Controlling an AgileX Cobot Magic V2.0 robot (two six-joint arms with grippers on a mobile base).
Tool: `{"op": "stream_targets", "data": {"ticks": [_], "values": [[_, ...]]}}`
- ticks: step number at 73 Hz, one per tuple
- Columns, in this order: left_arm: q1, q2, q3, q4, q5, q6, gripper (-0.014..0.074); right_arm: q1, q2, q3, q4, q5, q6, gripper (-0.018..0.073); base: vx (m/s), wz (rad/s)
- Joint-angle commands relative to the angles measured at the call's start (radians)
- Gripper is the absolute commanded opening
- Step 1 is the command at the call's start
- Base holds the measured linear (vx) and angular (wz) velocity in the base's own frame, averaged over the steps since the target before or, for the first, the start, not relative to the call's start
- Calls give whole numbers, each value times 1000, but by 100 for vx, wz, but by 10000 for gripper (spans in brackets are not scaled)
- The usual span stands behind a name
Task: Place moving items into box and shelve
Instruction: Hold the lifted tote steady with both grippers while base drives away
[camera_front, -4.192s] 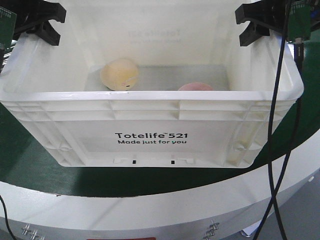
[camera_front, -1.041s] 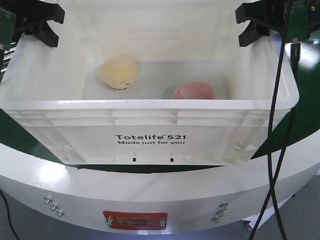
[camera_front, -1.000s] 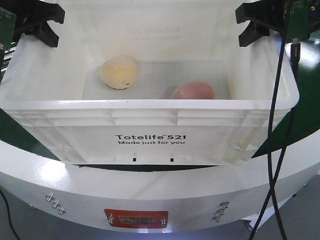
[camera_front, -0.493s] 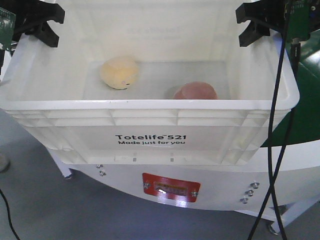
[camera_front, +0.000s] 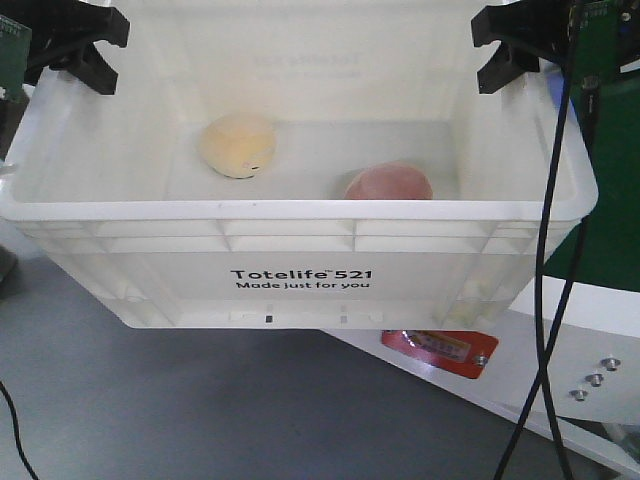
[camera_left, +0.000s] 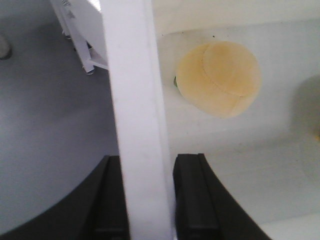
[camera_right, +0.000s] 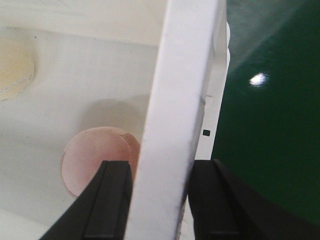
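From the front, the crate, printed "Totelife 521 Made just for you", is seen holding the cream-yellow ball and pinkish-peach ball; in the left wrist view its rim is pinched by the left gripper, in the right, by the right gripper.

I see the white crate, open-topped. Inside lie a cream ball rearward, a pink ball frontward.

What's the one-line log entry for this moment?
crate: held aloft over floor | left fingers: clamped on left wall | right fingers: clamped on right wall | inside: cream ball, pink ball
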Motion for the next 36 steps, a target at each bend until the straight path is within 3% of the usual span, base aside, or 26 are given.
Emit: {"op": "stream_targets", "data": {"ticks": [1,36], "values": [[-15,-55,-44,-111,-100,-1,-17,10,-59,-43,125,-107,-21,-11,-15,47],[-15,-55,-44,-111,-100,-1,-17,10,-59,-43,125,-106,-21,-11,-13,56]]}}
